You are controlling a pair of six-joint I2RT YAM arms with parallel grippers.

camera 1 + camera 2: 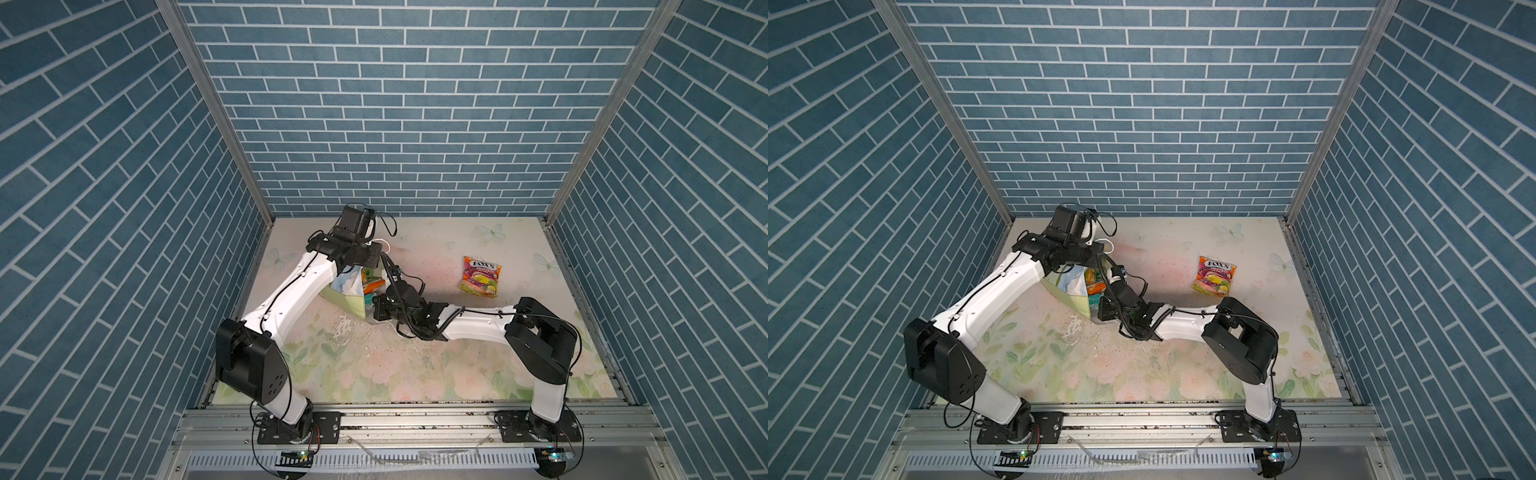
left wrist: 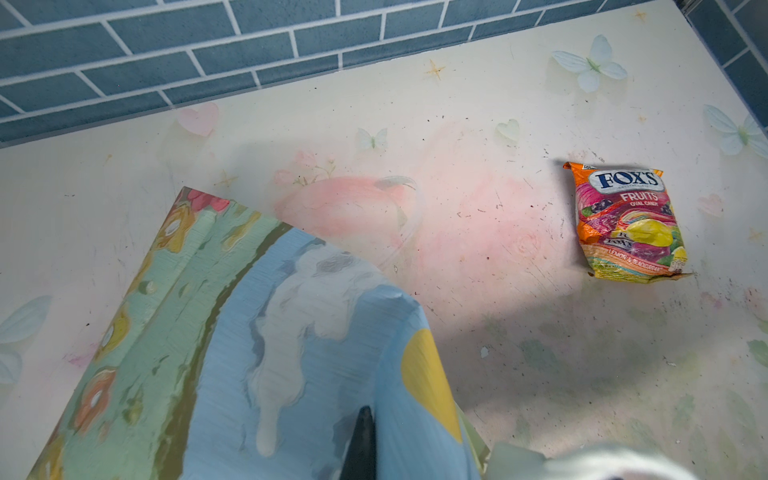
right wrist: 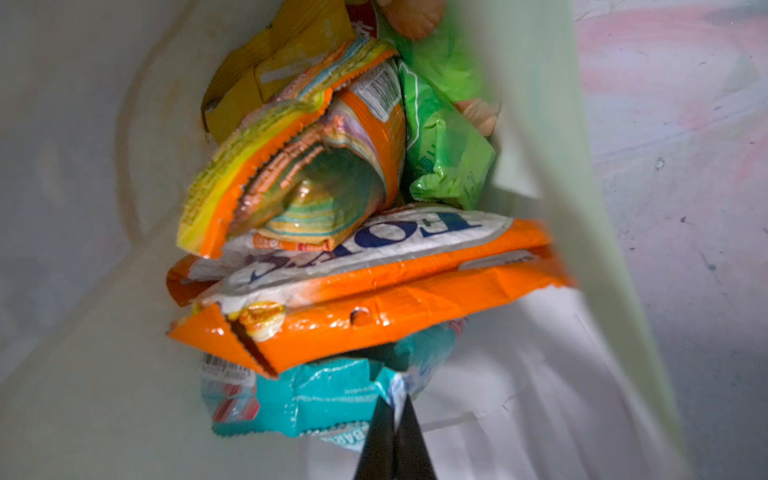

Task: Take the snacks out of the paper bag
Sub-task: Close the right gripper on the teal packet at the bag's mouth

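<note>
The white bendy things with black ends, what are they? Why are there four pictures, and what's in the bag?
They are two robot arms, the left arm and the right arm, each ending in a pincher called a gripper. Both top views look down from above onto the flowery table. The other two pictures come from little cameras on the arms' wrists. One Fox's fruit packet lies on the table, already out. The left gripper is shut on the paper bag, holding its wall. The right gripper reaches inside and is shut on a corner of the teal packet. An orange packet, a green packet and a yellow packet lie in there too.
</note>
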